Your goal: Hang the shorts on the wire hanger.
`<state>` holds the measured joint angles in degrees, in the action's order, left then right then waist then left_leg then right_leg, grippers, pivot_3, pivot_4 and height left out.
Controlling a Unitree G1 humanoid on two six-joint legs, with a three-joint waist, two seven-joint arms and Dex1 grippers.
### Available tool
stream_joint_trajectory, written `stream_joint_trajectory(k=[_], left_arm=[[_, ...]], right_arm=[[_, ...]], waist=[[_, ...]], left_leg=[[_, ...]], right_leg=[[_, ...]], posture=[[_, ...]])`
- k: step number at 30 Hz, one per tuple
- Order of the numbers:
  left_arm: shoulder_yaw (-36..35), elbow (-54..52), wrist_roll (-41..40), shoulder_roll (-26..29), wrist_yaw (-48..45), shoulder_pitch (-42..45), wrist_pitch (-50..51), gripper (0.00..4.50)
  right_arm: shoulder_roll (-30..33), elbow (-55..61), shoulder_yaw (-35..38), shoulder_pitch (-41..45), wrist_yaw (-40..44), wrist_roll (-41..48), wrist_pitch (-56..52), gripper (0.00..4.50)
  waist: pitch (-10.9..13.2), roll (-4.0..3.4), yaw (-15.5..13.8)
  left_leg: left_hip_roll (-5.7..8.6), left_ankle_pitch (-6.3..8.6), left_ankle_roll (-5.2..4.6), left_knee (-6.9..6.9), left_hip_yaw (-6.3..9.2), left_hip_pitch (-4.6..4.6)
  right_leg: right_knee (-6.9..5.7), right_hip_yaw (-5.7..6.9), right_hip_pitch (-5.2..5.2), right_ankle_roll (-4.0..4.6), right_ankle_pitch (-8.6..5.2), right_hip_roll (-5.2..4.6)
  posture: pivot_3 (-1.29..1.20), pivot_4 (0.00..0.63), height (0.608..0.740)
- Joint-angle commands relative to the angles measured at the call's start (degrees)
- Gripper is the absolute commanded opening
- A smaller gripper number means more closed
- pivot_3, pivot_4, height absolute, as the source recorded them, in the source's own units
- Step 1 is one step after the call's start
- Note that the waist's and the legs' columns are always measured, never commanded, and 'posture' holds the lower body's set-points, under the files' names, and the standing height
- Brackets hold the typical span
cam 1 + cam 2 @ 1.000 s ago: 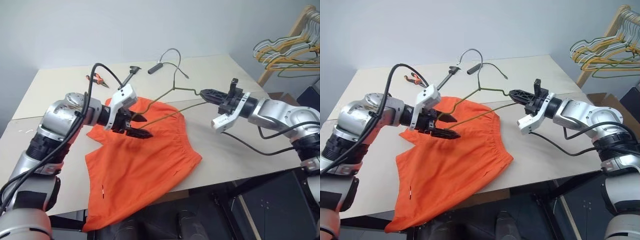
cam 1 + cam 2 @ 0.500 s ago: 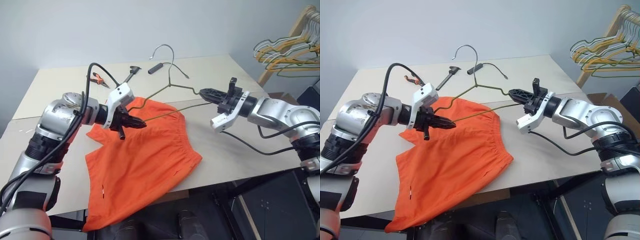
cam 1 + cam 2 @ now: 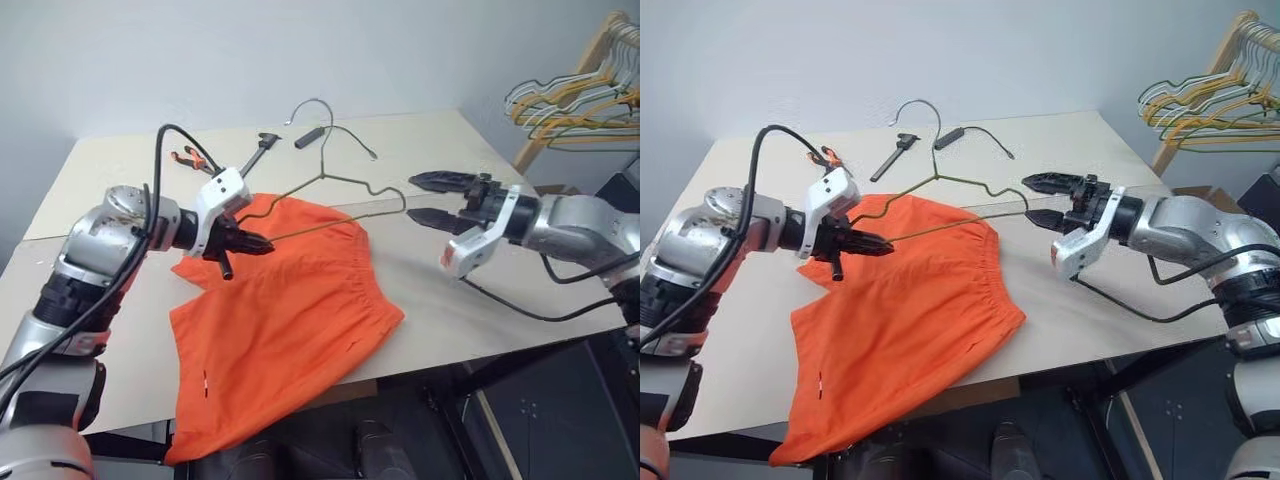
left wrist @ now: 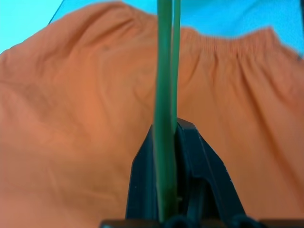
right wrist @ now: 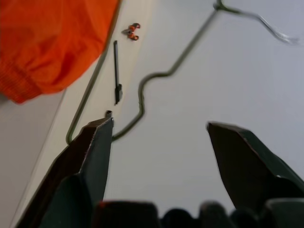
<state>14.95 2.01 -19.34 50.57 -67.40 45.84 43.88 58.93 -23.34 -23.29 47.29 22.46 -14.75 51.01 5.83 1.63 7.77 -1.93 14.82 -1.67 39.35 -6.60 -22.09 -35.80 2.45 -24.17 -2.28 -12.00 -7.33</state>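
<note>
1. The shorts [image 3: 280,315] are spread flat on the table [image 3: 440,300], with one leg draped over the near edge and the gathered waistband facing the right gripper.
2. The wire hanger [image 3: 330,185] is held raised above the shorts, its hook pointing away toward the far side of the table.
3. The left gripper [image 3: 255,243] is clamped tight on the wire hanger at the hanger's left corner, above the far left part of the shorts. In the left wrist view the wire [image 4: 165,118] is seen pinched between the 2 black fingers [image 4: 209,185].
4. The right gripper [image 3: 435,197] is spread wide, with its 2 fingers apart. It is positioned just beside the hanger's right end, and nothing is held by it.
5. The lower wire of the hanger is seen lying over the waistband edge.
6. A black tool [image 3: 262,145], an orange-handled tool [image 3: 190,158] and a cable [image 3: 340,132] are located on the far part of the table.
7. A rack of hangers [image 3: 575,100] is located at the right, well apart from the table.
</note>
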Motion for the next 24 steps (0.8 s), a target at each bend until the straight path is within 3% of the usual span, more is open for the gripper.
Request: stream_joint_trajectory(k=[1,4,9,15,21,24], left_arm=[[-1.23,-1.36,3.4,2.41,-3.01,-1.69,-11.01,0.0],[-2.02,-1.12,3.53,2.39,-4.76,-2.48,-14.18,0.0],[-2.86,-1.9,3.56,1.92,-5.64,-3.05,-15.42,0.0],[-3.4,-2.07,3.61,1.44,-6.22,-3.44,-16.31,0.0],[-3.26,-2.1,3.89,0.85,-6.42,-2.93,-16.13,0.0],[-2.96,-2.03,4.24,0.69,-6.39,-2.81,-15.88,0.0]], right_arm=[[0.25,11.68,2.91,-0.3,25.51,31.09,-27.46,4.48],[-0.55,15.8,3.26,3.29,39.3,41.01,-47.53,4.48],[-2.43,16.14,0.43,9.44,51.01,38.44,-65.78,4.48],[-9.15,13.32,-2.66,15.05,54.3,31.69,-78.36,4.48],[-14.19,10.77,-4.63,17.02,55.35,25.13,-81.49,4.48],[-15.53,10.64,-4.67,17.22,56.07,23.02,-81.56,3.91]], waist=[[-0.04,-0.02,0.09],[-0.34,-0.1,-0.36],[-1.21,-0.15,-1.99],[-1.52,-0.23,-3.01],[-1.57,-0.24,-3.77],[-1.57,-0.24,-3.87]], left_leg=[[-0.01,0.01,-0.01,0.04,0.02,0.0],[-0.08,0.14,-0.23,0.49,0.08,-0.14],[-0.11,0.53,-0.86,0.71,0.02,-0.25],[-0.09,0.54,-0.81,0.74,-0.06,-0.32],[-0.05,0.28,-0.37,0.95,-0.19,-0.84],[-0.02,0.27,-0.35,1.12,-0.22,-1.3]], right_leg=[[0.0,0.0,0.03,-0.01,0.04,0.0],[-0.23,0.08,0.01,-0.01,0.06,0.0],[-0.29,0.09,-0.07,-0.05,0.15,-0.02],[-0.33,0.08,-0.17,-0.05,0.15,-0.02],[-0.4,0.16,-0.56,-0.05,0.15,-0.02],[-0.48,0.2,-0.91,-0.09,0.18,-0.02]], posture=[[-0.08,0.012,0.74],[-0.07,0.002,0.74],[-0.06,0.001,0.74],[-0.05,0.005,0.74],[-0.05,0.004,0.74],[-0.05,0.004,0.74]])
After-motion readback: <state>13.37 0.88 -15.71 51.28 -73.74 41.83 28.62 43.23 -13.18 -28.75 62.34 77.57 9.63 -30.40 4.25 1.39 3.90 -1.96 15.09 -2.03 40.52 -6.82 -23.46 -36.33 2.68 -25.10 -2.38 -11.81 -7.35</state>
